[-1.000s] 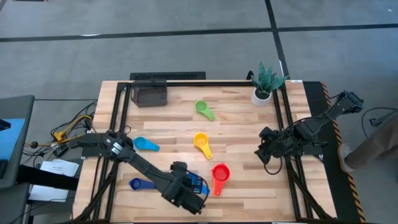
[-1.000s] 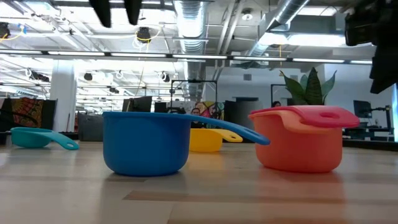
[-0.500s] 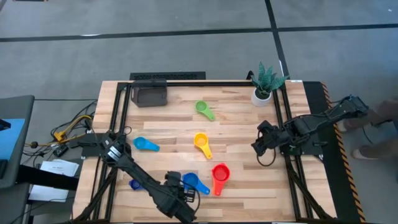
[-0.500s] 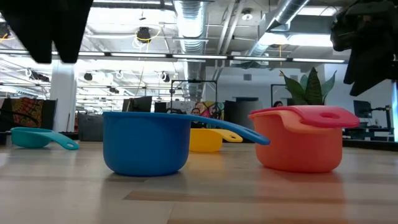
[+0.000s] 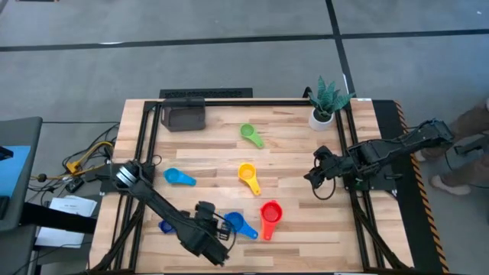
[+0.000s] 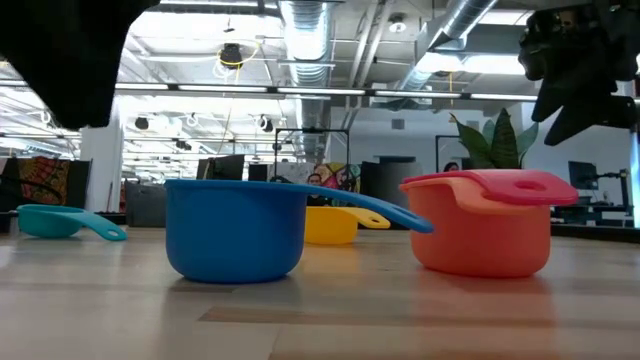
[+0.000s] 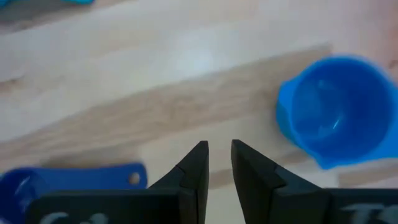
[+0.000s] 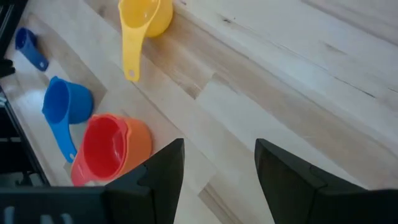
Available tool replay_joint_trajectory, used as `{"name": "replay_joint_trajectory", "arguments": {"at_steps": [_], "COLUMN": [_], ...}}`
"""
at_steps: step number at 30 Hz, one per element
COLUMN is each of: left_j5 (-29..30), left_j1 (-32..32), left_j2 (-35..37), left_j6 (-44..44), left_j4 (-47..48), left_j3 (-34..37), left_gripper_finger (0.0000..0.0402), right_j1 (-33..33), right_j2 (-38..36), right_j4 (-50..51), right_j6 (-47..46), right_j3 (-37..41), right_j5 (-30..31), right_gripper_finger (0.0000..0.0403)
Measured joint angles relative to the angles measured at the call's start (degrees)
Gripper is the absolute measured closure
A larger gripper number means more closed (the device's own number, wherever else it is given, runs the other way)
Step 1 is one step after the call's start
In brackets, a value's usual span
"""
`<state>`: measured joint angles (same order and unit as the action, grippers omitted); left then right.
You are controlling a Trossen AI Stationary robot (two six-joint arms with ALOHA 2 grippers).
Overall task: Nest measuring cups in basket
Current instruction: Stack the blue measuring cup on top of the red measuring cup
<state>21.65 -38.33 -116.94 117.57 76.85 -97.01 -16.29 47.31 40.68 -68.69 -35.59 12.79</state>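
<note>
My left gripper point(image 5: 206, 231) hovers near the table's near edge between the dark blue cup point(image 5: 164, 226) and the blue cup point(image 5: 233, 223). Its fingers point(image 7: 217, 155) stand a narrow gap apart and touch nothing. The blue cup point(image 7: 333, 118) stands upright on its base. The red cup point(image 8: 102, 152) sits nested in the orange cup point(image 8: 140, 142). The yellow point(image 5: 246, 174), light blue point(image 5: 177, 177) and green point(image 5: 248, 133) cups lie apart on the wood. The dark grey basket point(image 5: 183, 115) stands at the far left. My right gripper point(image 5: 312, 174) hangs open, right of the yellow cup.
A white pot with a green plant point(image 5: 325, 105) stands at the far right corner. Black frame rails point(image 5: 149, 153) run along the table's left, right and far sides. Bare wood point(image 5: 298, 145) lies between the green cup and the right gripper. A person point(image 5: 466, 149) stands beyond the right edge.
My left gripper has drawn away from above the blue cup, toward the table's left and downward; the cup stays where it stood. My right gripper has shifted a little toward the table's left and far edge.
</note>
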Motion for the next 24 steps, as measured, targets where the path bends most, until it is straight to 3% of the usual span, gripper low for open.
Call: {"name": "replay_joint_trajectory", "arguments": {"at_steps": [4, 10, 19, 24], "left_j5": [4.0, 4.6, -0.4, -1.0], "left_j1": [0.0, 2.9, 6.4, 6.5], "left_j2": [4.7, 5.3, 4.8, 4.8], "left_j6": [2.1, -1.0, -4.3, -3.2], "left_j4": [-10.2, -25.1, -26.4, -29.9], "left_j3": [8.3, 12.1, 12.0, 12.0], "left_gripper_finger": [0.0346, 0.0314, 0.0224, 0.02], "right_j1": [0.4, 0.3, 0.8, 0.7], "right_j2": [0.0, 0.0, 0.0, 0.0], "right_j4": [0.0, 0.9, 1.3, 1.8], "right_j6": [0.1, -0.1, -0.2, -0.2], "right_j3": [0.0, 0.0, 0.0, 0.0], "right_j5": [-0.8, -0.7, 0.4, 0.4], "right_gripper_finger": [0.0184, 0.0184, 0.0184, 0.0184]}}
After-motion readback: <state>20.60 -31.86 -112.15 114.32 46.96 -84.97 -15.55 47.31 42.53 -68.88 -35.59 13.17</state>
